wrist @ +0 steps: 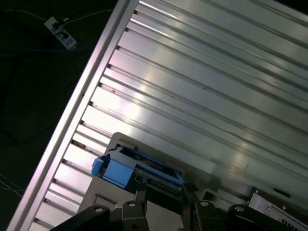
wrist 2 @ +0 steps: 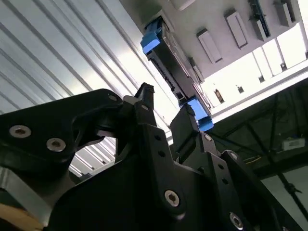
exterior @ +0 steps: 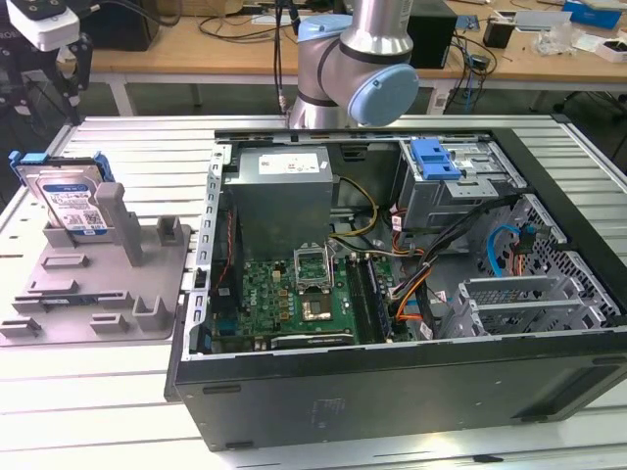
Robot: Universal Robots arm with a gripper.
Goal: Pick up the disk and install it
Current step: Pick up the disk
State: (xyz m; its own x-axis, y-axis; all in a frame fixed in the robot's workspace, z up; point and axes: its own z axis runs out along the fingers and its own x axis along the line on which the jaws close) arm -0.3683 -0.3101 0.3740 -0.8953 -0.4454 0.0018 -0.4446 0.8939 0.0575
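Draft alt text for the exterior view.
The disk stands upright in a grey fixture at the exterior view's left, with the gripper hanging above it, apart. To the right an open computer case lies on the slatted metal table, the arm's base behind it.

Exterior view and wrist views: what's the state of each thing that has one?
disk: upright in the grey fixture, not gripped.
pincer: open, empty, apart from the disk.
computer case: side open, interior exposed.
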